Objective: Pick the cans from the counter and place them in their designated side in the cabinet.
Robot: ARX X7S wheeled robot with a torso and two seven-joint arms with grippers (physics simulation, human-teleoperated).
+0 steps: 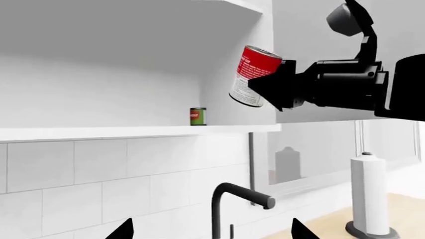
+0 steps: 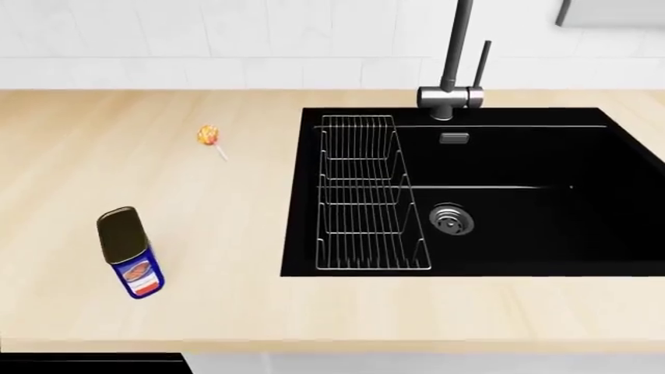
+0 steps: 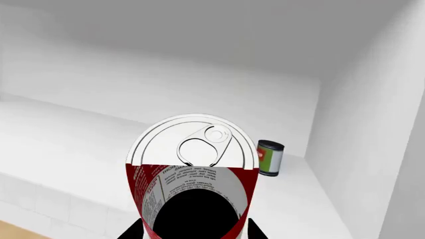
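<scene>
Right hand (image 1: 275, 89) grips the red-and-white can (image 1: 254, 76), tilted, in the air at the open cabinet (image 1: 99, 74) front, above its shelf (image 1: 133, 132). Left hand (image 1: 211, 230): jaws apart, holding nothing. Blue can (image 2: 131, 253) stands upright on the surface (image 2: 208, 312), left of the sink (image 2: 540, 226).

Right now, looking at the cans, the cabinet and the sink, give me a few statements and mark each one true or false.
1. The right gripper holds the red can up by the cabinet. True.
2. The blue can is already on the cabinet shelf. False: it stands on the counter, left of the sink.
3. A small green can sits on the shelf near the cabinet's side wall. True.
4. The lollipop lies in the sink. False: it lies on the counter.
5. The left gripper holds a can. False: nothing shows between its fingertips.
</scene>
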